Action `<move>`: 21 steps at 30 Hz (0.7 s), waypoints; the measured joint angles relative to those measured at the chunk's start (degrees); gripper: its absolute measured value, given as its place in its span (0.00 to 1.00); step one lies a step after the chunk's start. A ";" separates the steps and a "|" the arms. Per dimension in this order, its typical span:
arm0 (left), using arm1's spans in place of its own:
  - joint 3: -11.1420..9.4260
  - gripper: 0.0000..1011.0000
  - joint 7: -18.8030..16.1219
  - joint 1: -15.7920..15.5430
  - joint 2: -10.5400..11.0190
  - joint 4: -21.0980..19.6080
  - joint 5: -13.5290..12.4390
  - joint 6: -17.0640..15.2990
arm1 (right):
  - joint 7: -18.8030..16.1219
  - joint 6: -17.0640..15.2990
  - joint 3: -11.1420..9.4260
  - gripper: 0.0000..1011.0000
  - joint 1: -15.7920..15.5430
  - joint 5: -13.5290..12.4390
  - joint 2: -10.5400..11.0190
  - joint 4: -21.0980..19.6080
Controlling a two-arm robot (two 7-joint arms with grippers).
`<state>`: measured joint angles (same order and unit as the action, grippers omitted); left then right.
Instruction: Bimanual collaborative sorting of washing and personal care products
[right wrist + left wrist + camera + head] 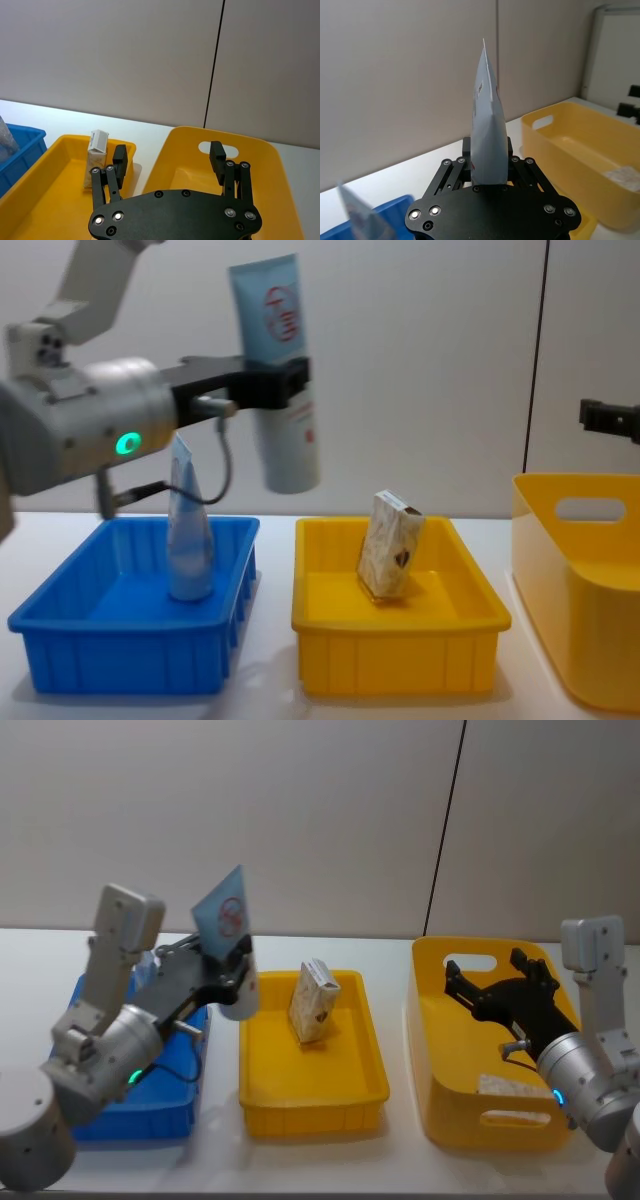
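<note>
My left gripper (236,958) is raised above the gap between the blue tray (120,1118) and the yellow tray (312,1098). It is shut on a pale blue squeeze tube (223,913) with a red round logo, held upright with its flat end up (278,360). A second pale blue tube (188,538) stands in the blue tray. A beige patterned carton (315,1001) leans in the yellow tray. My right gripper (487,967) hovers open over the tall yellow bin (440,1080), and a whitish packet (512,1086) lies on the bin's floor.
The three containers stand in a row on the white table (330,1160), blue at the left, yellow in the middle, the handled bin at the right. A plain wall rises close behind them.
</note>
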<state>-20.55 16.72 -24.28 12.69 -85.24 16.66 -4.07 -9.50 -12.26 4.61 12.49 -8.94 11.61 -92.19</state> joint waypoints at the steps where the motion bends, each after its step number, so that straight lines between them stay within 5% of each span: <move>1: -0.26 0.28 0.24 -0.30 -0.27 0.24 0.08 0.08 | 0.00 0.00 0.00 0.99 0.00 0.00 0.00 0.00; 21: -5.18 0.28 4.38 -6.78 -5.35 6.61 1.27 2.05 | -0.10 -0.03 0.08 0.99 -0.01 -0.10 0.13 -0.04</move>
<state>-25.72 21.10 -31.06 7.34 -78.63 17.93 -2.02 -9.60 -12.30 4.69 12.48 -9.05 11.74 -92.23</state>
